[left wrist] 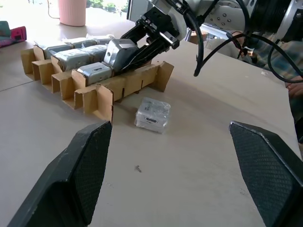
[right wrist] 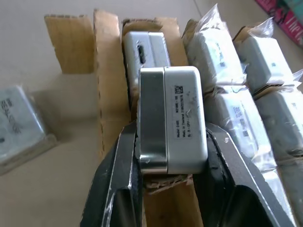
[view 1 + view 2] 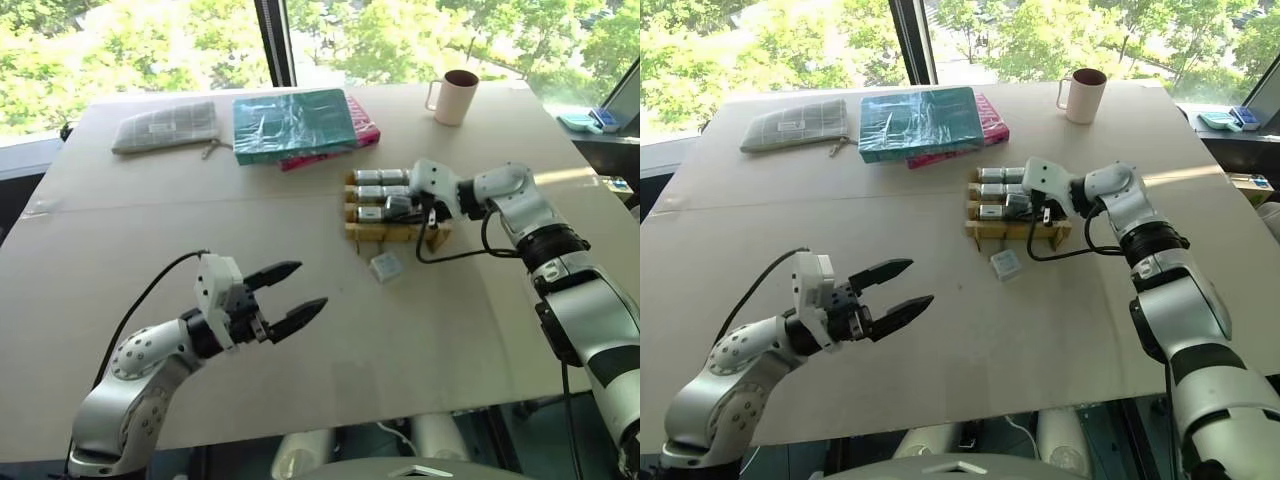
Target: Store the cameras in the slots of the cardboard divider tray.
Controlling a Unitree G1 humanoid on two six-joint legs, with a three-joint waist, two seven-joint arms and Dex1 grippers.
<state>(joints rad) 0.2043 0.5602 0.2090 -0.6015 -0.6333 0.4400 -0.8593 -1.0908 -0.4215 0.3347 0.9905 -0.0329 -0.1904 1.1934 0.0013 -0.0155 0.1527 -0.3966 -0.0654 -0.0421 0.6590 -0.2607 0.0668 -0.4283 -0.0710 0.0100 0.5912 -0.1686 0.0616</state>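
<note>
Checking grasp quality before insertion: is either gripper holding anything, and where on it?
The right gripper holds a small silver-grey boxy camera, clamped across its two side faces at the near end, over the tan cardboard divider tray. The left gripper is open, holding nothing.

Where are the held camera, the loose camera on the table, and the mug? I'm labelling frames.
held camera (image 2: 173, 118), right wrist view, its labelled face.
loose camera (image 3: 386, 266), left eye view, its top.
mug (image 3: 456, 98), left eye view, its side wall.

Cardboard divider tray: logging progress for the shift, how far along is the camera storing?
Done: several cameras already sit in the cardboard divider tray. In hand: the right pincer holds one camera above the tray. Left: one wrapped camera lies on the table beside it.
</note>
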